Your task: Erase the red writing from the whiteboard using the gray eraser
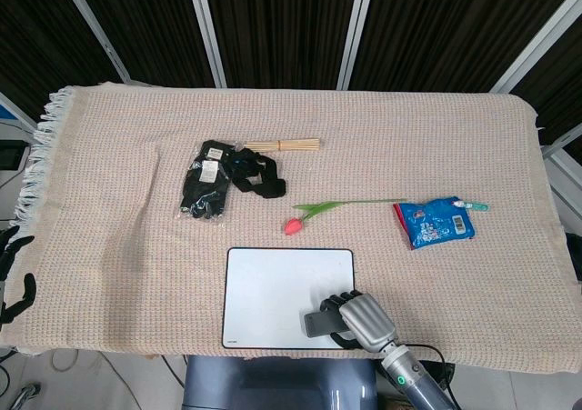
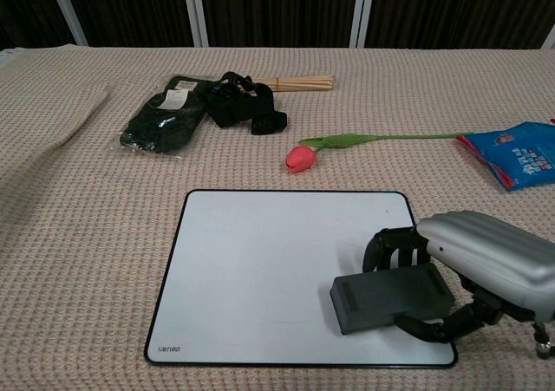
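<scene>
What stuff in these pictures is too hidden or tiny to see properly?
- Whiteboard under the gray eraser and right hand: covered in both views, so leftover red marks there cannot be ruled out.
- Left hand: cut off by the head view's left edge; absent from the chest view.
- Blue packet: print too small in the head view, cropped in the chest view.

A table covered by a beige woven cloth [image 1: 118, 246] fills the frame. Left of centre lie a packet of black gloves [image 1: 205, 190] and a black strap [image 1: 257, 174], touching, with a bundle of wooden sticks [image 1: 284, 144] just above. A red tulip [image 1: 327, 209] lies mid-frame, a blue snack packet [image 1: 436, 222] to its right, and a whiteboard [image 1: 273, 287] at lower centre.
</scene>
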Robot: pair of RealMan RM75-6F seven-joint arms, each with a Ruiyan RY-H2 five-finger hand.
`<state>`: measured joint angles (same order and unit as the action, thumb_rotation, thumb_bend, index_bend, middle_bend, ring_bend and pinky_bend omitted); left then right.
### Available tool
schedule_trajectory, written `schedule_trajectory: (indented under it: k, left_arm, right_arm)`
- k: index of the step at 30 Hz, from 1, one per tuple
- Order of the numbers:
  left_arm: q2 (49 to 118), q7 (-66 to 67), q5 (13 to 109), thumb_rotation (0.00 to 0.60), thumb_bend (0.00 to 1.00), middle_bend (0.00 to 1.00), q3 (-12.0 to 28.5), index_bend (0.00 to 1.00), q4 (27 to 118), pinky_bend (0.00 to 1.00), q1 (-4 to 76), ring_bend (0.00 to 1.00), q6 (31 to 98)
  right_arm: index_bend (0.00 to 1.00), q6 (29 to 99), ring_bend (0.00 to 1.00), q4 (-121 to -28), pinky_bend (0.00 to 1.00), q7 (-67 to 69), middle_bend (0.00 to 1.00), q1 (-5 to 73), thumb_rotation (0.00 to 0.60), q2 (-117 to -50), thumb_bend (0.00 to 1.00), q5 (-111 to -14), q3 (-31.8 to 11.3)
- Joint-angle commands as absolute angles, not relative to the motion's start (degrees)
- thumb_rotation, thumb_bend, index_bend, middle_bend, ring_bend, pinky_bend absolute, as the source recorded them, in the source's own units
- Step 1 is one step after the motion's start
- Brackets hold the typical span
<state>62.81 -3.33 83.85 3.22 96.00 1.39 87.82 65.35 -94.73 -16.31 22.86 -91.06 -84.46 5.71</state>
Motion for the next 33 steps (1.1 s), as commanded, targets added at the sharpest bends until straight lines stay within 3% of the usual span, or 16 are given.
schedule_trajectory:
  k: [1,21,33]
  left_arm:
    - [62.82,-3.28,83.87,0.6,0.56,0.05,3.2,0.19,95.94,0.1,1.41,0.03,87.77]
    - [62.66,-3.45,83.65,0.6,0.56,0.05,3.32,0.19,95.88,0.1,1.42,0.03,87.7]
    - [62.7,-3.43,83.53,0.6,0.56,0.05,3.39,0.19,95.84,0.1,1.48,0.03,87.6]
  right_arm:
    - [0.53,64.96,0.5,-93.17,0.44,-15.56,0.5,23.2,0.6,-91.9,0.52,-83.39,4.03]
    - [0.54,61.0,0.5,-79.55,0.44,-14.92,0.5,27.97,0.6,-98.34,0.52,-73.69,-8.14]
    - [0.54,62.07,0.5,-81.66,0.44,-12.48,0.5,27.57,0.6,-93.36,0.52,-72.25,-10.21]
